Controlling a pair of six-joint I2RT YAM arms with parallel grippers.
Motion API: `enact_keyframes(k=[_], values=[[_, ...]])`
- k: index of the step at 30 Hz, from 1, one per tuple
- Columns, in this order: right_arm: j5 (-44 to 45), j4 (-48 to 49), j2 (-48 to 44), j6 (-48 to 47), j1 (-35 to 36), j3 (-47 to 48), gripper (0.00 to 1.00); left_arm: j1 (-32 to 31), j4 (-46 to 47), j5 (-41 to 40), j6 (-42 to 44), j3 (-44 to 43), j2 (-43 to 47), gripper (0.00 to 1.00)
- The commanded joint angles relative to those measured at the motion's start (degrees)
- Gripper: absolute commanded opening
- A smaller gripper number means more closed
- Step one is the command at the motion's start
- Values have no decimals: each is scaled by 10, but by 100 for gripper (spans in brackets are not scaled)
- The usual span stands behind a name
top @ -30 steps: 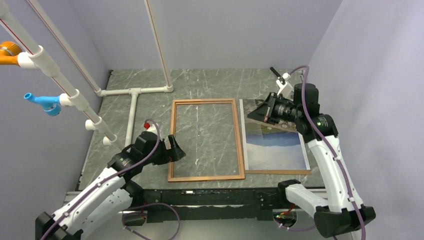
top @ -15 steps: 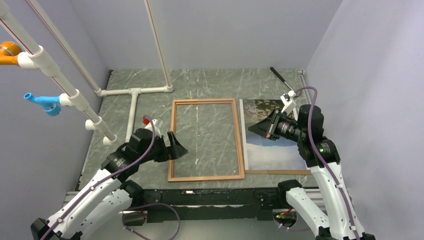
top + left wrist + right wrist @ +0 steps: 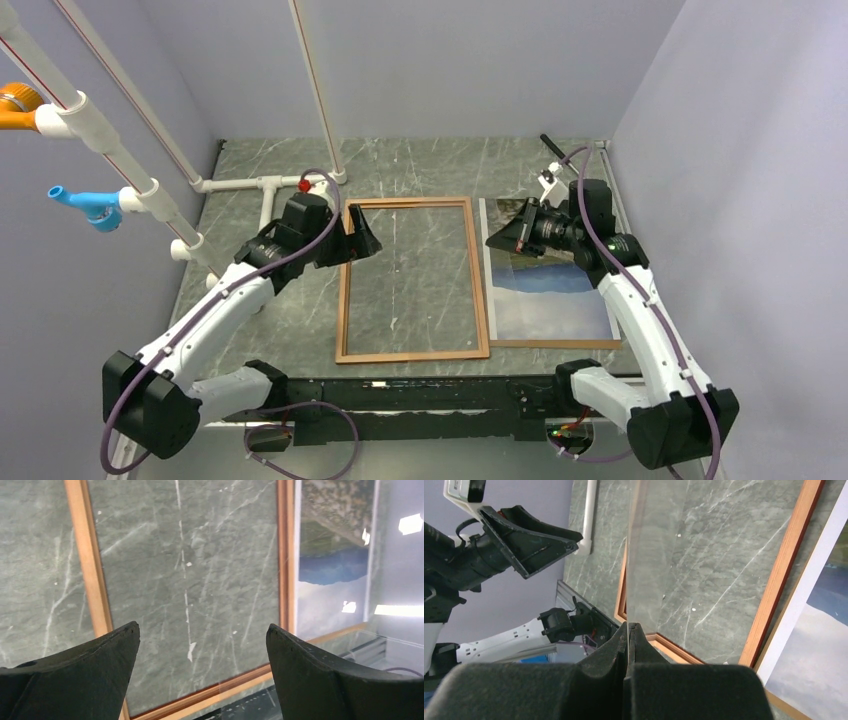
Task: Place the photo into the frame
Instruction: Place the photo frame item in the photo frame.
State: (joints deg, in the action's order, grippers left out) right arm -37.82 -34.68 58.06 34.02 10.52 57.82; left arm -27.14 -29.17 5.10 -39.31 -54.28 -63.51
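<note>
the only writing i can find is on a white block (image 3: 461, 487) at the left wrist, seen from the right wrist camera: a dark plate with pale marks, too small to read.

counted: one frame (image 3: 412, 353), one photo (image 3: 550, 295), one brown panel (image 3: 555, 343), two arms, two grippers, one blue fitting (image 3: 85, 203) and one orange fitting (image 3: 15, 105) on the white pipes (image 3: 268, 183).

the frame lies flat on the marble table (image 3: 440, 165), and the grey stone shows through its opening. the photo lies picture side up just beside the frame's right rail, outside the frame, on the brown panel, whose edge shows along the near side.

the left gripper (image 3: 365, 238) hangs over the far left corner of the frame, its fingers (image 3: 75, 675) spread wide with nothing between them. the right gripper (image 3: 495, 238) is over the far left part of the photo, near the frame's right rail, with its fingers (image 3: 614, 650) pressed together. whether something thin is between them i cannot tell.
</note>
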Motion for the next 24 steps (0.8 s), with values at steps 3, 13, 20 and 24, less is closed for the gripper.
enact_keyframes(k=[3,13,20,24], values=[[-27,84,19,13,-2,24,0,1,43,-50,36,49,23,99],[-49,105,81,19,-2,33,0,33,57,-16,26,134,-47,99],[-63,151,102,46,-2,4,0,58,39,-49,63,156,-74,97],[-66,157,116,48,-3,6,0,64,72,-32,76,171,-92,87]])
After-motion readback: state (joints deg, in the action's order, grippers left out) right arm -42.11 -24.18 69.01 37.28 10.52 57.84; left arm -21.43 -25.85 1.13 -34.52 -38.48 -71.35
